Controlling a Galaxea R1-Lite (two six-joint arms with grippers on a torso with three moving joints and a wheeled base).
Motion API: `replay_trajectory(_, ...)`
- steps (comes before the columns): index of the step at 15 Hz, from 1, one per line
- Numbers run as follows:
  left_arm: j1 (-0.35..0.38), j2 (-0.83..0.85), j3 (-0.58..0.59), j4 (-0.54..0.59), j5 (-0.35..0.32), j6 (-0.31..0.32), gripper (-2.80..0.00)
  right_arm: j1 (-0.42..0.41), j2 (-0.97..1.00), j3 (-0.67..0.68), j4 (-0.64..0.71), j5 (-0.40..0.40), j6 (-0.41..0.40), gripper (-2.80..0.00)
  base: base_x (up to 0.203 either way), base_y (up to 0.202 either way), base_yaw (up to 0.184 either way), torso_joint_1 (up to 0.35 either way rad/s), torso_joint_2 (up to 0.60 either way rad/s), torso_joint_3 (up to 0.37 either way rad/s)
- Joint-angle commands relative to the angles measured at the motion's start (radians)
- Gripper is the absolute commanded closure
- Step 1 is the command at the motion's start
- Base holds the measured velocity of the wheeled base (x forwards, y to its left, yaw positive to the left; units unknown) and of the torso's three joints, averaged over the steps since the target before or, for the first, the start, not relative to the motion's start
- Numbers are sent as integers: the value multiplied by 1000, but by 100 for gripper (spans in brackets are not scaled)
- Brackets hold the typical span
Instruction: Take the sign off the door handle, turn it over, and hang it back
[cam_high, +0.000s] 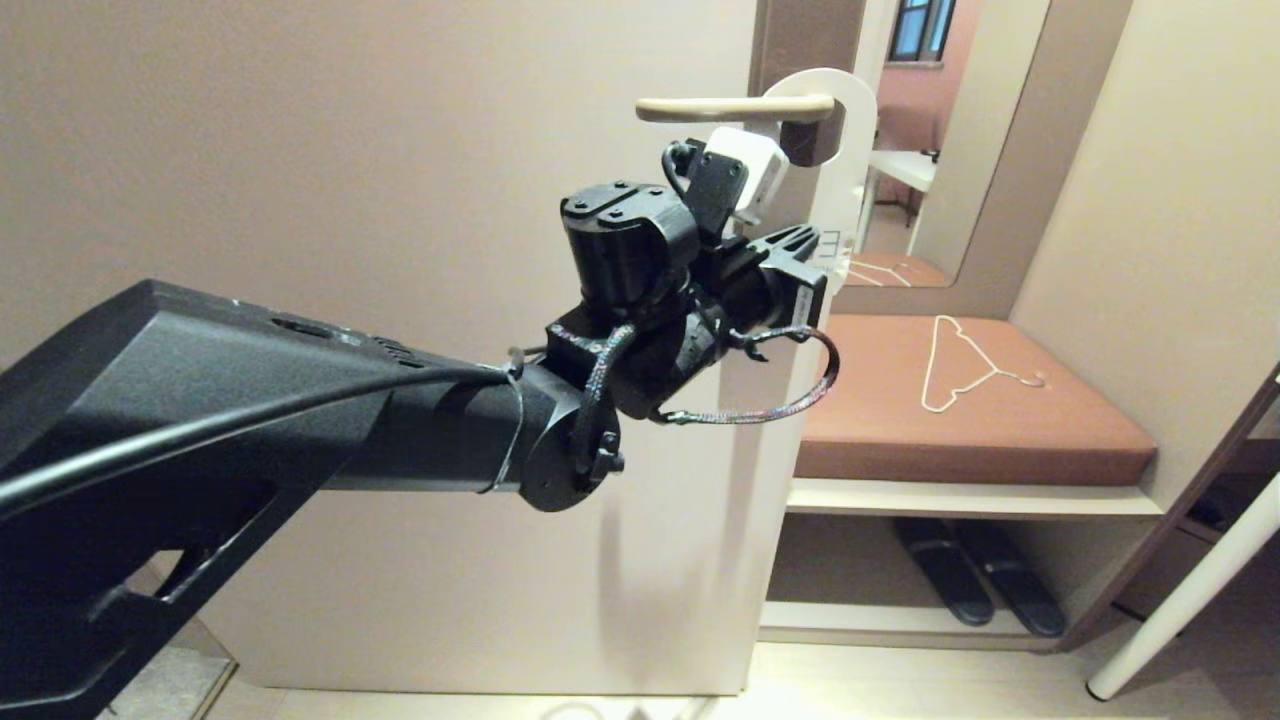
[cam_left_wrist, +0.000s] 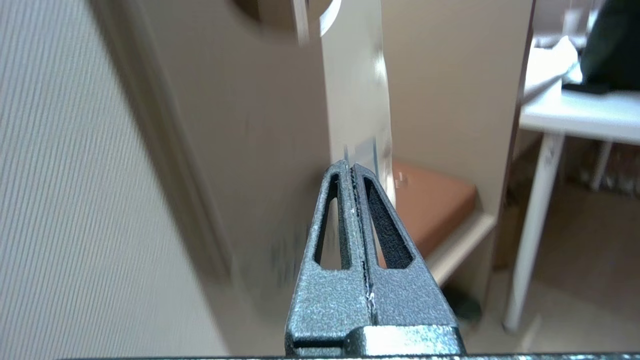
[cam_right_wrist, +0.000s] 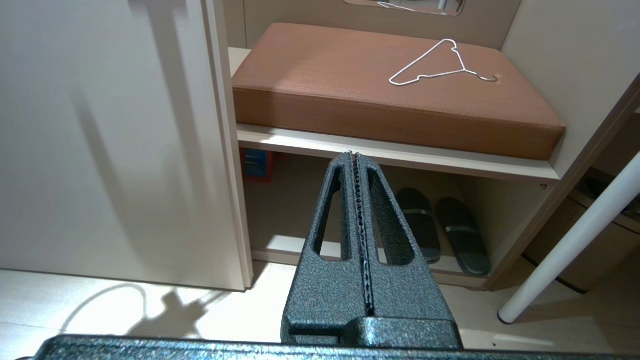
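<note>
While the left arm reaches up and forward across the head view toward the door's edge, its left gripper (cam_high: 812, 262) sits just below the door handle (cam_high: 735, 108), at the lower part of the sign (cam_high: 838, 150). Seen from the left wrist camera, the two fingers (cam_left_wrist: 345, 200) are pressed together with the sign's thin edge (cam_left_wrist: 357, 100) running up from between their tips, so the gripper is clamped on the sign's lower end. The sign is a white card, and it hangs on the handle, its rounded top looping over the lever close to the door's edge; a few dark letters show beside the gripper, too cut off to read. The handle is a slim beige lever lying level against the beige door (cam_high: 400, 150). The right gripper (cam_right_wrist: 356, 165) does not show in the head view; its own camera shows it held low, pointing at the shelf unit, with its fingers closed together on nothing. Beyond the door stands an open shelf unit (cam_high: 975, 497): on its upper level lies a brown cushion (cam_high: 1050, 430), and a thin white wire clothes hanger (cam_high: 965, 365) lies flat on that cushion. In the compartment beneath, a pair of dark slippers (cam_high: 980, 590) sits side by side on the lower board. A white table leg (cam_high: 1180, 600) slants at the right edge.
</note>
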Motion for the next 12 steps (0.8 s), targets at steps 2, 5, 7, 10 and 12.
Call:
replay_trajectory(2, 0, -107, 156, -21, 0, 3, 0, 0, 0, -1, 0, 0, 0, 0, 0, 0, 0, 0, 0, 0)
replay_trajectory(5, 2, -211, 367, -64, 8, 34, 0, 0, 0, -1, 0, 0, 0, 0, 0, 0, 0, 0, 0, 0)
replay_trajectory(7, 10, -293, 524, -88, 18, 62, 0, 0, 0, -1, 0, 0, 0, 0, 0, 0, 0, 0, 0, 0)
replay_trajectory(10, 95, -452, 721, -104, 32, 80, 0, 0, 0, -1, 0, 0, 0, 0, 0, 0, 0, 0, 0, 0)
replay_trajectory(12, 199, -559, 820, -97, 49, 91, 0, 0, 0, -1, 0, 0, 0, 0, 0, 0, 0, 0, 0, 0)
